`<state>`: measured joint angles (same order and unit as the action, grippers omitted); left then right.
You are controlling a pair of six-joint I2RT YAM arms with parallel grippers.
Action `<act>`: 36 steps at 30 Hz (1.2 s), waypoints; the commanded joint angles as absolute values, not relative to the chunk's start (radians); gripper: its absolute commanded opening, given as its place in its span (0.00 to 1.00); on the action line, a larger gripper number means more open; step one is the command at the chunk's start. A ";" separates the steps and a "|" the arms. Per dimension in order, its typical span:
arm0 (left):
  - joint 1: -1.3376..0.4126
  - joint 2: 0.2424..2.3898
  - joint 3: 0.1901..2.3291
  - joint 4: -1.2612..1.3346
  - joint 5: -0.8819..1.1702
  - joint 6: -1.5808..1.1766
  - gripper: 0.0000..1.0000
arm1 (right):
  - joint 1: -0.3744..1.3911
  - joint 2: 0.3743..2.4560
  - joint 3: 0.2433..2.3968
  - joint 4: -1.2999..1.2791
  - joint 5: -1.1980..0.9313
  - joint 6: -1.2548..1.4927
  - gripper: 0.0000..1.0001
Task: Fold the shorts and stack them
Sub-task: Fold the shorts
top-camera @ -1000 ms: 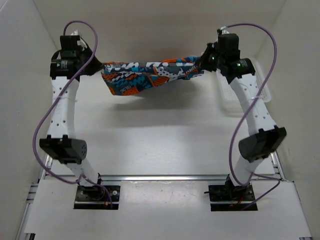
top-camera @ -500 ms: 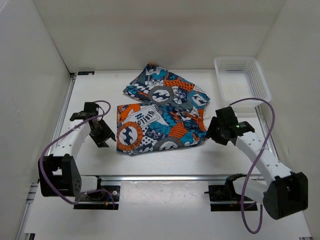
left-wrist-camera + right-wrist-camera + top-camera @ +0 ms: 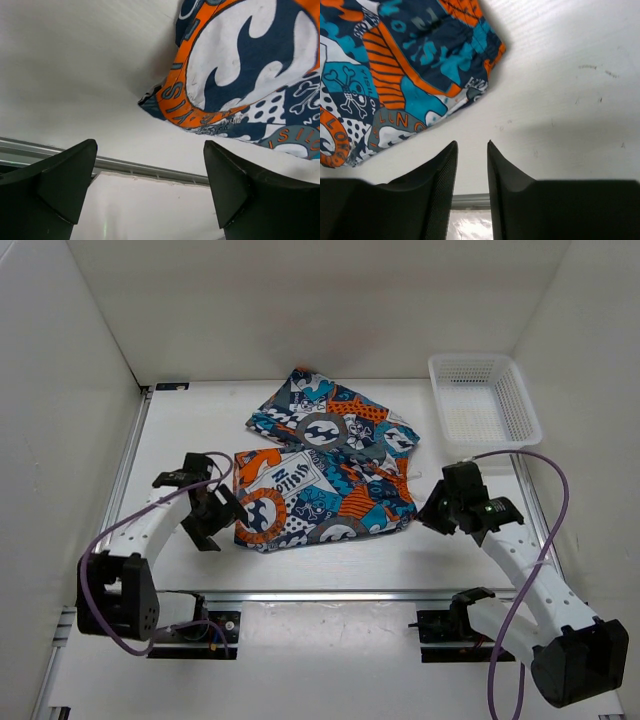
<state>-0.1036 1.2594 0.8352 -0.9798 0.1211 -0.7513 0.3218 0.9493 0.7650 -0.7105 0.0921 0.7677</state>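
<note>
- The shorts lie on the desk about midway between the two arms. They are spread flat, with a far part toward the back wall and a near part in front that overlaps it.
- I judge the task to be at an early or middle stage. The cloth is laid out and may carry one fold, but it is not yet a tidy small bundle, and I see no stack.
- The left hand is low, just beside the near left corner of the shorts. Its fingers are spread wide and hold nothing.
- The right hand is just off the near right corner. Its fingers are only slightly apart, with a thin gap between them, and pinch nothing.
- What is left, as I judge it: take the corners, fold further, smooth the cloth and set it where the stack belongs.
- The white basket stands at the far right, only a small gap from the shorts.
- Hard to make out: whether this is one pair folded over or two pairs overlapping, because the busy print hides seams and edges.
- Each wrist view shows only one corner of the cloth, with the rest cut off.
</note>
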 commanded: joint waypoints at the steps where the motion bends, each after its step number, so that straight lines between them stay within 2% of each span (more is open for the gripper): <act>1: -0.167 1.336 0.830 -0.896 0.137 -0.798 1.00 | 0.321 0.917 0.735 -0.723 0.037 0.799 0.35; 3: -0.207 1.385 0.830 -0.868 0.137 -0.816 1.00 | 0.321 0.917 0.724 -0.723 0.012 0.819 0.53; 5: -0.268 1.449 0.830 -0.847 0.137 -0.845 1.00 | 0.311 0.926 0.715 -0.723 -0.005 0.833 0.66; 7: -0.316 1.494 0.839 -0.847 0.115 -0.867 0.98 | 0.311 0.937 0.703 -0.704 -0.015 0.864 0.71; 11: -0.330 1.548 0.859 -0.825 0.075 -0.888 0.84 | 0.270 0.982 0.663 -0.625 -0.054 0.906 0.71; 12: -0.330 1.561 0.868 -0.825 0.061 -0.876 0.72 | 0.247 0.992 0.652 -0.602 -0.063 0.907 0.71; 15: -0.330 1.617 0.906 -0.825 0.038 -0.867 0.46 | 0.197 1.061 0.618 -0.503 -0.123 0.916 0.67; 16: -0.330 1.629 0.917 -0.825 0.038 -0.855 0.25 | 0.196 1.083 0.618 -0.480 -0.123 0.916 0.67; 17: -0.330 1.640 0.937 -0.825 0.038 -0.844 0.15 | 0.186 1.124 0.618 -0.448 -0.132 0.916 0.65; 18: -0.330 1.650 0.937 -0.825 0.038 -0.844 0.10 | 0.186 1.144 0.618 -0.431 -0.132 0.916 0.65; 23: -0.330 1.631 0.950 -0.825 0.038 -0.844 0.10 | 0.186 1.236 0.609 -0.303 -0.166 0.963 0.64; 27: -0.330 1.611 0.950 -0.825 0.038 -0.844 0.10 | 0.186 1.330 0.600 -0.232 -0.155 0.985 0.58; 34: -0.330 1.591 0.997 -0.854 0.038 -0.844 0.10 | 0.274 1.473 0.621 -0.192 -0.132 1.040 0.34; 35: -0.330 1.591 1.011 -0.871 0.038 -0.844 0.10 | 0.275 1.473 0.632 -0.201 -0.115 1.040 0.24; 36: -0.330 1.579 1.026 -0.896 0.038 -0.835 0.10 | 0.275 1.454 0.658 -0.234 -0.103 1.040 0.18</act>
<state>-0.3294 1.6466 0.9615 -0.8680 0.0559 -0.8486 0.2550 1.4475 0.6243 -0.2028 -0.1497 1.0142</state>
